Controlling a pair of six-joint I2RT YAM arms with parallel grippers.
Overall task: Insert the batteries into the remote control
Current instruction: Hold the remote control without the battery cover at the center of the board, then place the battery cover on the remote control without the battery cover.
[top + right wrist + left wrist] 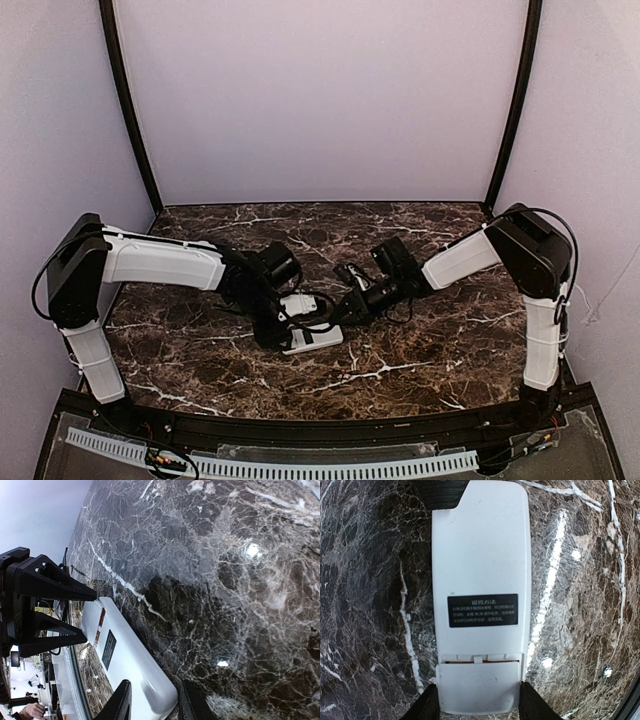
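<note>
The white remote control (pixel 312 338) lies back up on the marble table, with its black label (pixel 482 610) showing. A white cover (pixel 479 687) sits over most of the battery recess, and a thin orange strip of the batteries (pixel 470 662) shows in the gap above it. My left gripper (pixel 479 692) holds the remote's cover end, one black finger pressed to each side. At the opposite, rounded end (pixel 160 695), my right gripper (pixel 155 692) is part open across the remote. From the top view the two grippers (pixel 278 330) (pixel 342 312) meet over the remote at mid-table.
Dark veined marble table (pixel 420 350) lies all around the remote. Pale walls close the back and sides. A black rail (pixel 300 430) runs along the near edge by the arm bases.
</note>
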